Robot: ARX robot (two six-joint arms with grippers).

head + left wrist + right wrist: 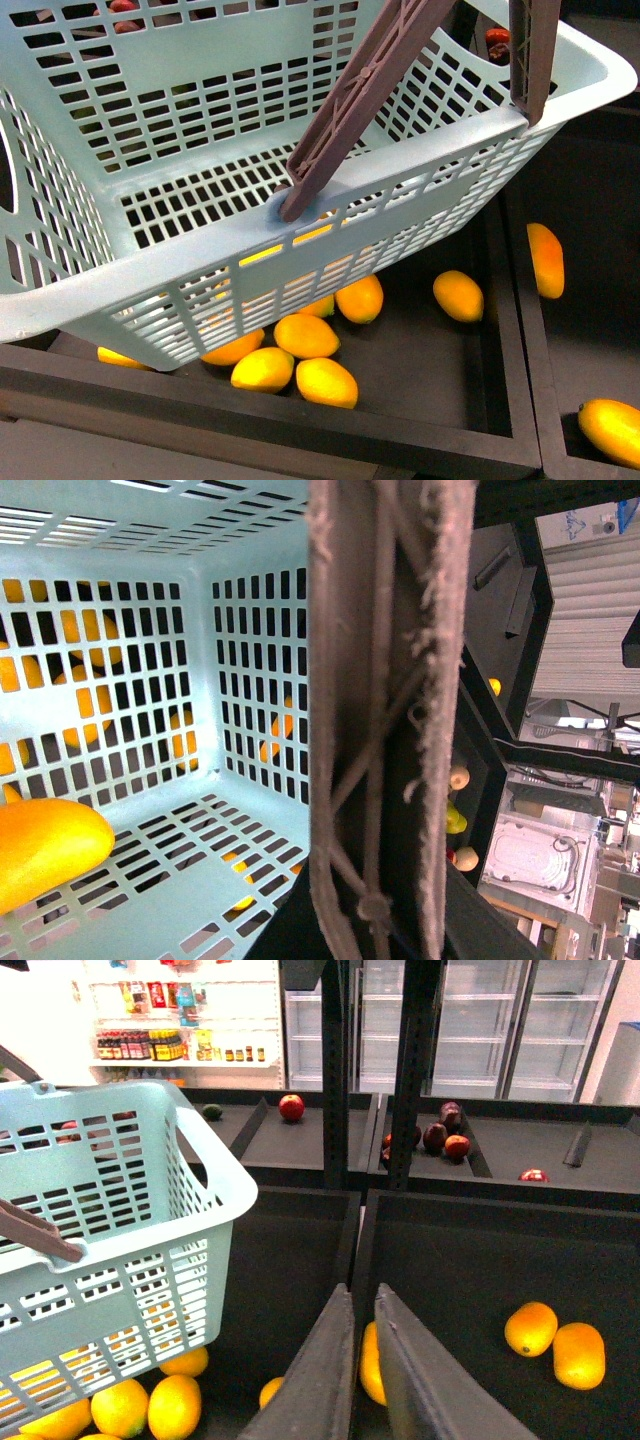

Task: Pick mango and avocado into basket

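Shop: a grocery or supermarket produce aisle. Front view: pale teal slotted shopping basket (pixel 150 70) fills 9 to 1 o'clock. Loose mangoes (pixel 305 335) are heaped at 6 o'clock in a black display bin (pixel 440 380). A raised divider (pixel 518 330) sits at 4 o'clock, and the next bin past it holds more mangoes at 3 and 5 o'clock. Right wrist view: further black bins in tiers, with red apples (pixel 291 1106) and dark red fruit (pixel 445 1135) lying loose in them. Behind them are white retail shelves (pixel 150 1063) stocked with rows of bottles (pixel 135 1043) and packets, plus tall glass-door coolers (pixel 470 1020).
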